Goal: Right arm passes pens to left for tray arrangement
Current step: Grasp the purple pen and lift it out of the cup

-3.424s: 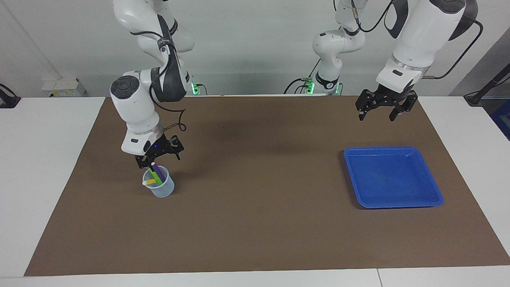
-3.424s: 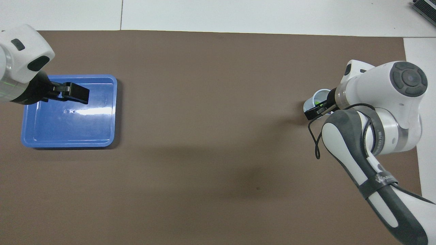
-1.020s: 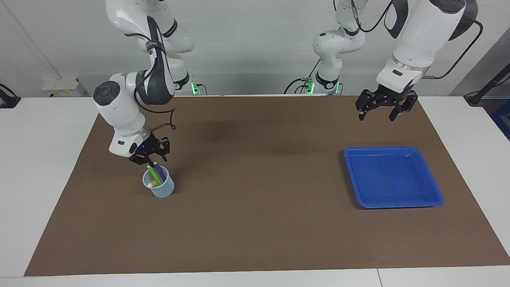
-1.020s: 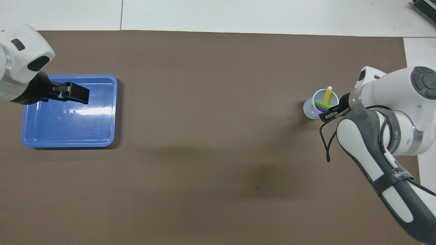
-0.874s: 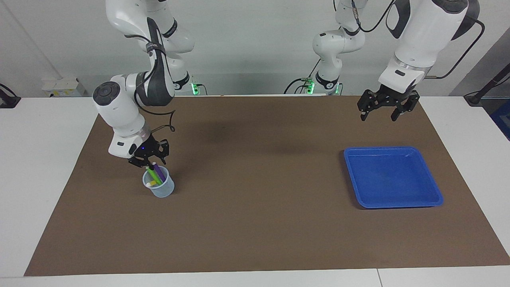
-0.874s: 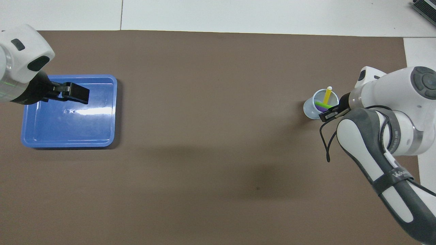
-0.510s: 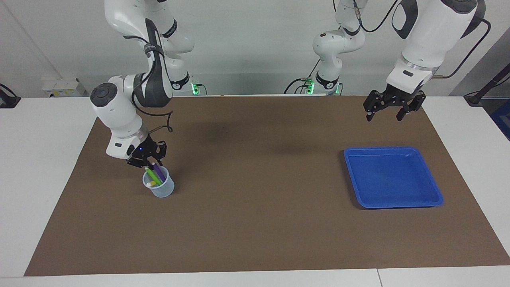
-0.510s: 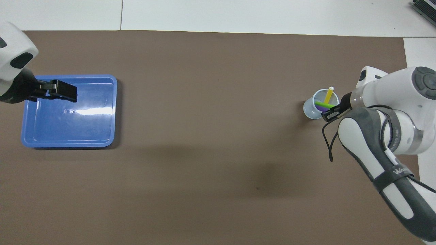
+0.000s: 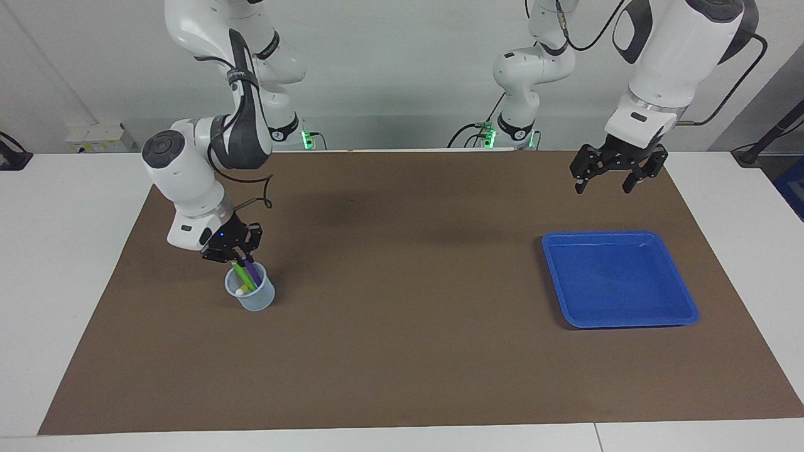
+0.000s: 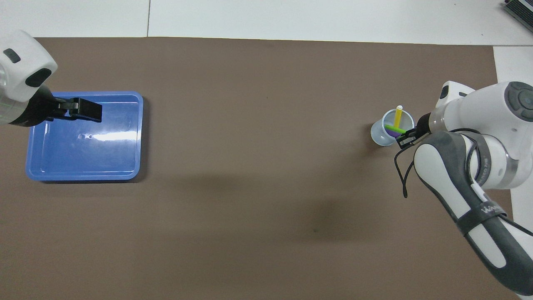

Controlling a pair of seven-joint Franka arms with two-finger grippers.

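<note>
item: my right gripper [image 9: 237, 256]. it is sitting right at the mouth of the cup [image 9: 251, 295], at the right arm's end of the brown mat [image 9: 402, 351]. from overhead my own forearm is hiding most of it and only a black tip is showing at the cup's rim. the fingers are standing closed together on the upper ends of the pens; i cannot make out whether they are pinching the green pen [image 9: 239, 275], the purple pen [image 9: 253, 272], or both.

item: pens, three. all are leaning inside the cup. the green and purple ones are standing side by side with their tops meeting my right fingertips. the yellow pen [image 10: 398, 117] is tilting away from the fingers, its pale end poking over the rim on the side farther from me; in the facing view little more than that pale tip is showing.

item: my left gripper [image 9: 609, 182]. it is hanging in the air with the fingers spread wide and nothing between them, over the tray [image 9: 684, 300]. my left arm is waiting.

item: tray. blue, lying flat at the left arm's end of the mat, well apart from the cup.
</note>
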